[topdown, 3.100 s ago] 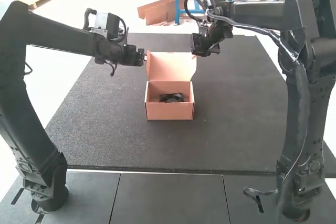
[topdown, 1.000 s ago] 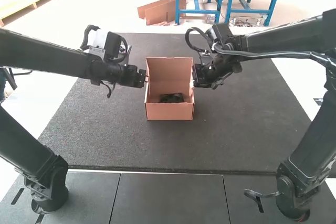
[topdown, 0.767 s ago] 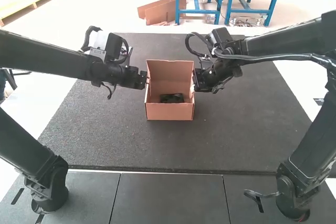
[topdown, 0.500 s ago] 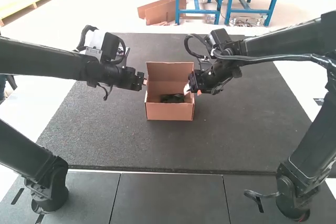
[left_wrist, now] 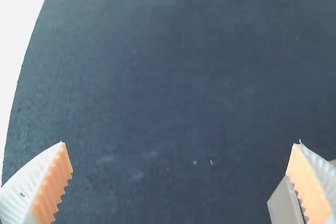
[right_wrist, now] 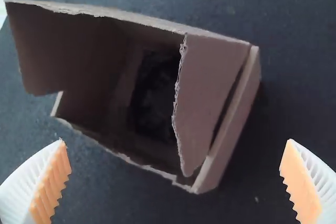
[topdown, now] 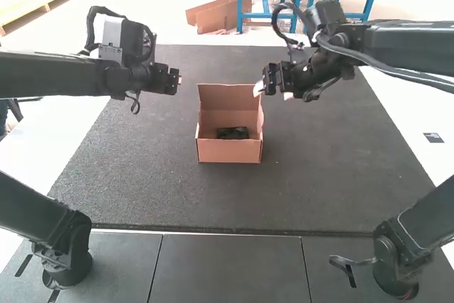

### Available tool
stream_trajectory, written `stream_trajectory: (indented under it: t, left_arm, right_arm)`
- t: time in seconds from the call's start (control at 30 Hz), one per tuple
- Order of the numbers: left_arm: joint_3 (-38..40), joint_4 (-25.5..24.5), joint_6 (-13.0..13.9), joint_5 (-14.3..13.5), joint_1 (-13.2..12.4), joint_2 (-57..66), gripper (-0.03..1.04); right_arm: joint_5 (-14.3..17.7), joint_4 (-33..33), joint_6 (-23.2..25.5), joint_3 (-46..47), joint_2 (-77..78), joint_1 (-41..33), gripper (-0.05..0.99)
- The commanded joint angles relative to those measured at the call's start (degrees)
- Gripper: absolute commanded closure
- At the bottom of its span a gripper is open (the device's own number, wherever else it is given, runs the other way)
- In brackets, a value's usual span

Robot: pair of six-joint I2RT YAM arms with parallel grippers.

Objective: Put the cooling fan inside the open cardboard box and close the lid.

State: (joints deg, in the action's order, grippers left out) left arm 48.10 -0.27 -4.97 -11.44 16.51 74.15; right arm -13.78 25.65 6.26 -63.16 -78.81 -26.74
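"Where's the cooling fan?"

"Down inside the cardboard box, mid-mat. The lid stands upright on the far side, and a side flap on the right leans in over the opening."

"And the pincers?"

"Both spread wide, holding nothing. The left gripper hangs above the black mat, off to the left of the box and a bit farther back, well apart from it. The right gripper hovers just beside the lid's upper right corner, its orange pads splayed above the box."
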Motion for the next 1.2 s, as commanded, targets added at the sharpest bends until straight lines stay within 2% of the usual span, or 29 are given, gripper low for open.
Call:
stream_trajectory:
  t: [0.0, 0.13, 0.33, 0.53, 0.63, 0.73, 0.93, 1.03, 1.17]
  left_arm:
    - [4.81, 1.06, 1.37, -2.01, 0.10, 3.02, 0.04]
    - [9.38, 1.68, 1.28, -2.18, 0.27, 6.62, 0.04]
    - [15.19, 1.06, 1.37, -2.27, 3.35, 11.37, 0.04]
    - [19.76, 0.10, 1.46, -2.27, 7.13, 15.06, 0.04]
    - [21.34, -0.96, 1.46, -2.27, 8.54, 16.55, 0.04]
    - [21.95, -1.05, 1.46, -2.27, 9.06, 17.43, 0.04]
    - [22.04, -1.66, 1.54, -2.27, 9.06, 19.28, 0.04]
    - [22.04, -2.63, 1.63, -2.18, 9.24, 19.63, 0.04]
    - [21.69, -4.47, 1.72, -2.01, 10.47, 19.63, 0.04]
  right_arm:
    - [6.57, -0.51, -3.27, -0.74, 4.36, 1.78, 0.03]
    - [8.33, -0.25, -5.38, -0.74, 7.17, 3.45, 0.03]
    - [11.41, 0.28, -5.38, 0.05, 8.76, 6.35, 0.03]
    - [10.97, 1.86, -5.47, -0.21, 9.02, 10.31, 0.03]
    - [9.83, 4.85, -5.91, -1.00, 9.02, 10.57, 0.03]
    - [8.33, 7.13, -5.91, -2.06, 9.02, 10.48, 0.03]
    - [8.60, 8.01, -5.91, -2.67, 8.76, 10.92, 0.03]
    - [12.73, 7.75, -6.17, -2.06, 8.67, 11.27, 0.03]
    - [13.34, 7.22, -6.61, -2.15, 8.23, 12.59, 0.03]
